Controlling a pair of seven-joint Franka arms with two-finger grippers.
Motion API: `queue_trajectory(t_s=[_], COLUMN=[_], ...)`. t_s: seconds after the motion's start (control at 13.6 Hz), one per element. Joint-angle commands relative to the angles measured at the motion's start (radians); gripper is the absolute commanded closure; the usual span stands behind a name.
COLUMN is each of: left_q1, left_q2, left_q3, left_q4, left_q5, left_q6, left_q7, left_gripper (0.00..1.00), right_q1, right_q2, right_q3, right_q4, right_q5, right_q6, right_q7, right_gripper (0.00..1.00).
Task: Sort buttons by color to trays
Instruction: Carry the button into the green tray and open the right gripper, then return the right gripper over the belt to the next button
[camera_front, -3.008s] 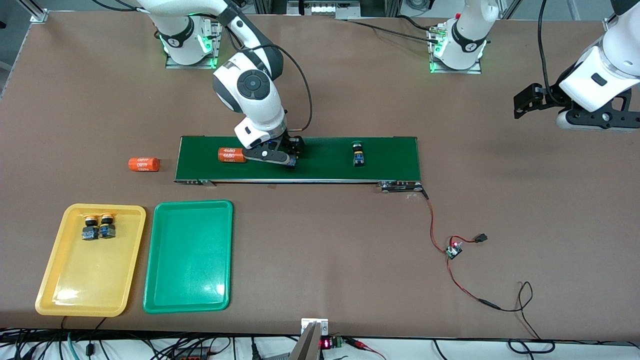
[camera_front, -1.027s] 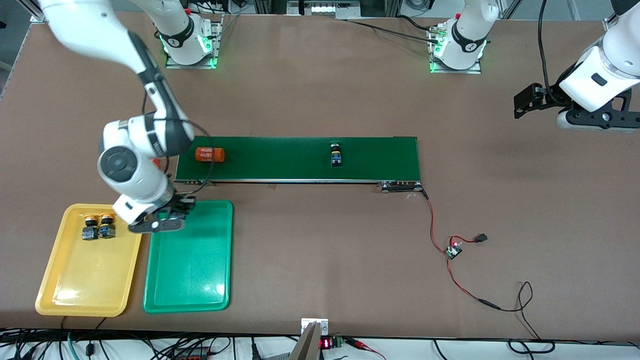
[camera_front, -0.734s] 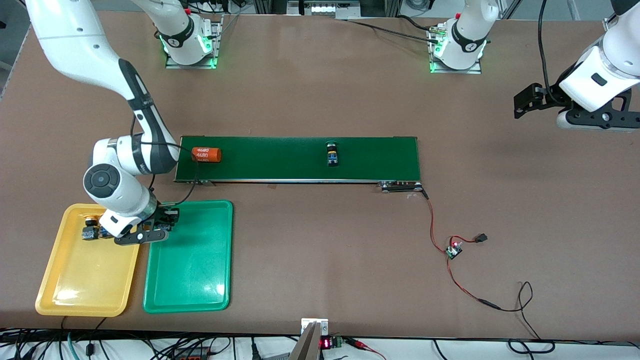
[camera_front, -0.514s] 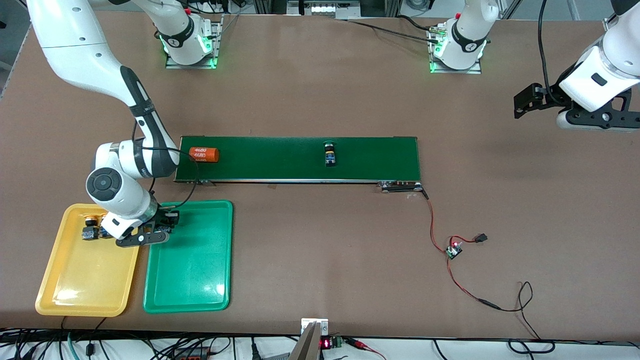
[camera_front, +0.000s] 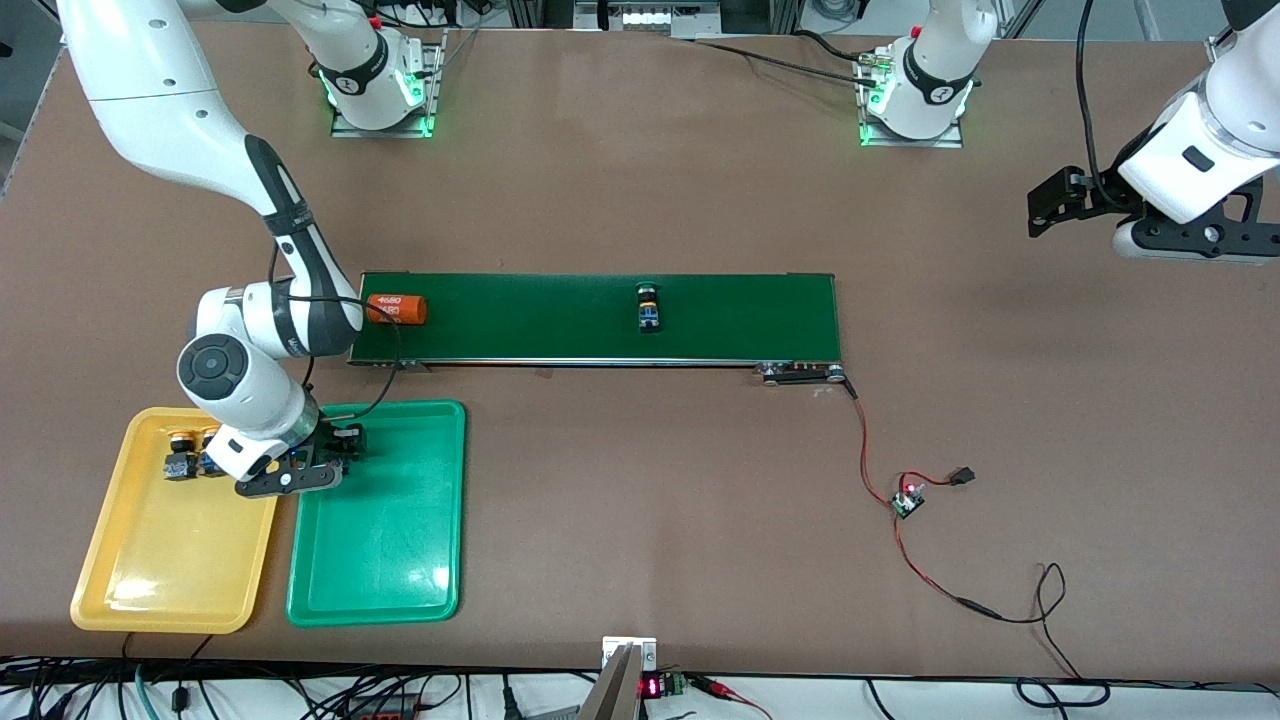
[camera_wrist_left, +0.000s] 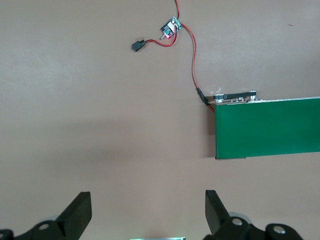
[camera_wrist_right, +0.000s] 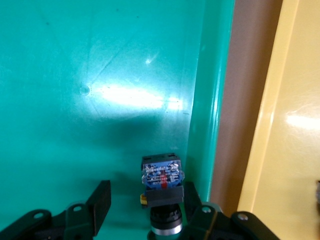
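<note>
My right gripper is low over the green tray, at the corner nearest the yellow tray. In the right wrist view the right gripper is open, and a button with a blue-and-black body lies on the green tray between the fingers, close to one of them. Two yellow-capped buttons sit in the yellow tray, partly hidden by the arm. A green-capped button lies on the dark-green belt. My left gripper is open and empty and waits over bare table at the left arm's end.
An orange "4680" cylinder lies on the belt at the right arm's end, beside the right arm's elbow. A red wire with a small circuit board runs from the belt's other end toward the front camera.
The right gripper carried a button from the belt to over the green tray and settled low there. The green-capped button and the orange cylinder rode along the belt toward the right arm's end.
</note>
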Motion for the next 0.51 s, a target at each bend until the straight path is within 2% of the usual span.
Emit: queue_trajectory(t_s=[0.0, 0.15, 0.22, 0.44], left_q1=[-0.001, -0.001, -0.001, -0.001], left_q2=[0.014, 0.016, 0.016, 0.014], left_q3=[-0.002, -0.005, -0.006, 0.000], left_q4=[0.029, 0.030, 0.030, 0.030], left_q5=[0.009, 0.009, 0.009, 0.009], left_q6=[-0.024, -0.021, -0.021, -0.024], left_q7=[0.017, 0.016, 0.017, 0.017], left_gripper=[0.00, 0.00, 0.00, 0.00], right_q1=[0.003, 0.017, 0.031, 0.034], right_q2=[-0.004, -0.059, -0.099, -0.220], right_q3=[0.004, 0.022, 0.051, 0.209], right_q4=[-0.001, -0.065, -0.104, -0.259], right_q5=[0.001, 0.004, 0.006, 0.009], right_q6=[-0.001, -0.027, -0.061, -0.089], right_q7=[0.012, 0.105, 0.172, 0.425], right_gripper=[0.29, 0.28, 0.26, 0.23])
